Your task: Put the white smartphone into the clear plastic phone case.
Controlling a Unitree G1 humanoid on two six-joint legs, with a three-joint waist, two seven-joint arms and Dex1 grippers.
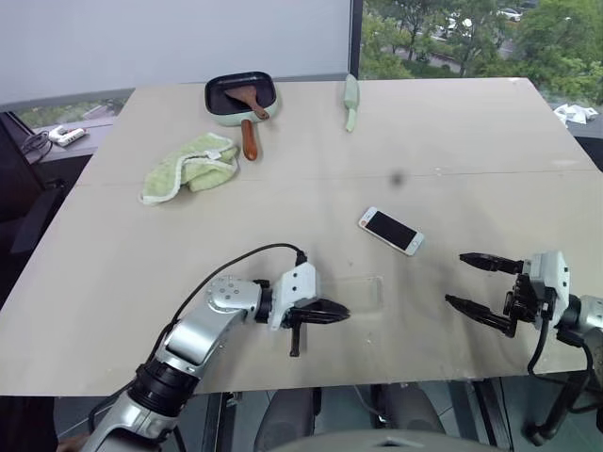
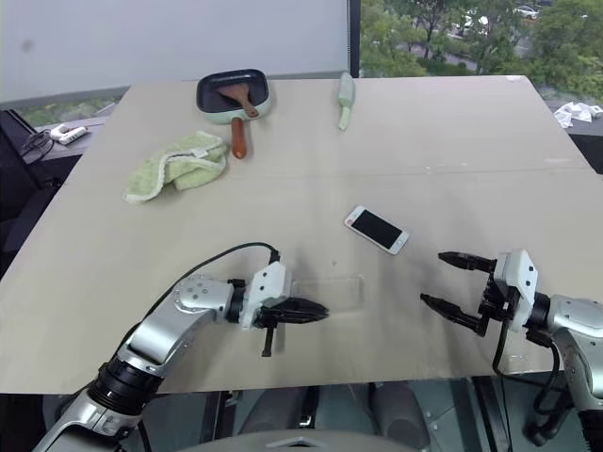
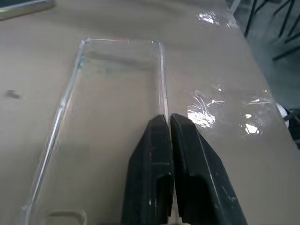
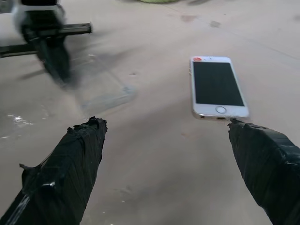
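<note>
A wide beige table (image 1: 113,282) stands before a window with a white blind and green trees outside. At its far side lie a green cloth (image 1: 188,165) and a small green pan (image 1: 241,97) with a wooden handle. The white smartphone (image 1: 390,231) lies flat, screen up, near the middle, its long axis diagonal, home button toward the right gripper (image 1: 479,281), whose fingers are spread wide and hold nothing. The clear plastic phone case (image 3: 112,122) lies flat by the near edge, long axis running left to right. The left gripper (image 1: 332,313) is pinched on the case's side wall. No writing is readable.
</note>
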